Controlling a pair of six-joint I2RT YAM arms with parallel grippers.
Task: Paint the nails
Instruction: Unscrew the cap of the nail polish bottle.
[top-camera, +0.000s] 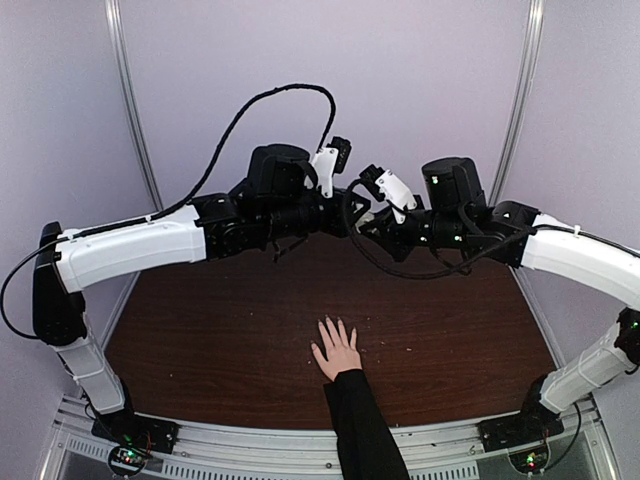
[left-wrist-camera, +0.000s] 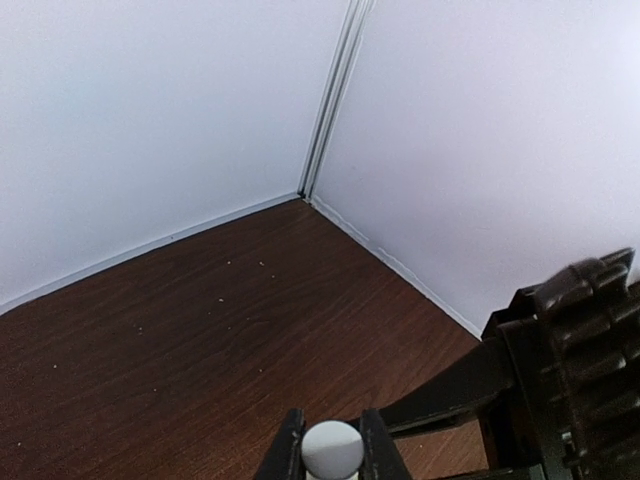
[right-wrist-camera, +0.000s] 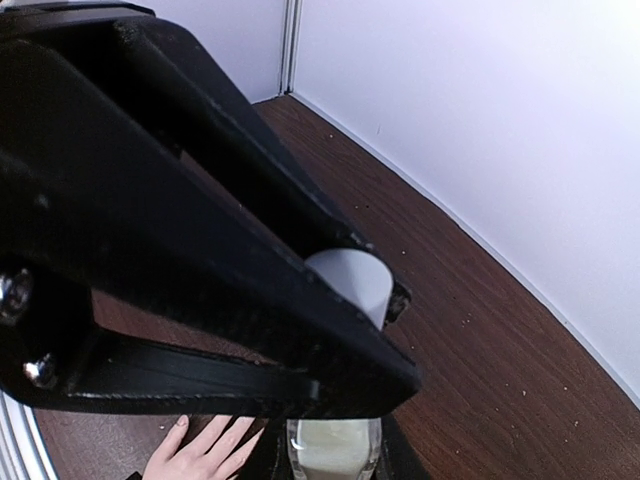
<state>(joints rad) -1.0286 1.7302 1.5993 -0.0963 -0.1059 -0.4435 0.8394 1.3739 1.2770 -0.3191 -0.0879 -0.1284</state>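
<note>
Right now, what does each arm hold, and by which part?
The left fingers clamp the white cap by its sides. The right fingers grip the clear bottle by its body, below the cap.

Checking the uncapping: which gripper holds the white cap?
The left gripper; it pinches the white cap, while the right gripper holds the clear bottle.
</note>
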